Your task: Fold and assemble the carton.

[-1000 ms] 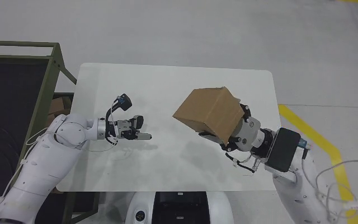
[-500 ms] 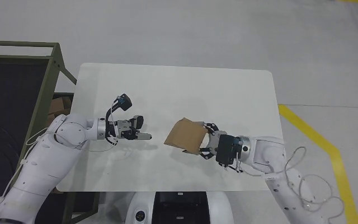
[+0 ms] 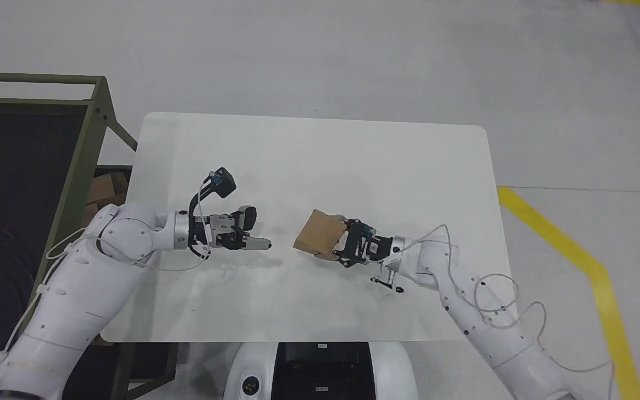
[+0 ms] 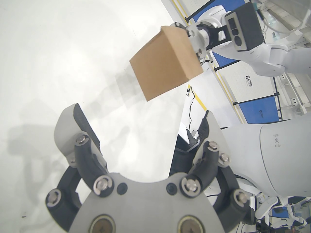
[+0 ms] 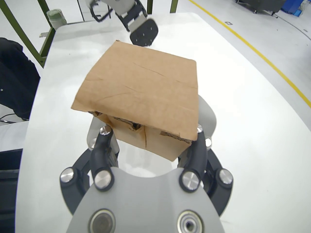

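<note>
A closed brown carton (image 3: 318,236) is near the middle of the white table (image 3: 300,150). My right gripper (image 3: 350,245) is shut on its right end. In the right wrist view the carton (image 5: 143,90) sits between the two fingers (image 5: 206,117), its top flap flat and a seam showing on the near face. In the left wrist view the carton (image 4: 165,64) hangs tilted above the table in the right gripper (image 4: 194,44). My left gripper (image 3: 255,242) is open and empty just left of the carton, low over the table, with its fingers (image 4: 77,122) spread wide.
A green metal rack (image 3: 95,110) stands off the table's left edge with cardboard pieces (image 3: 100,190) inside. A yellow floor line (image 3: 560,250) runs past the right side. The far half of the table is bare.
My right arm has brought the carton down and leftward, from high near the camera to low over the table's middle. The left arm has stayed put.
</note>
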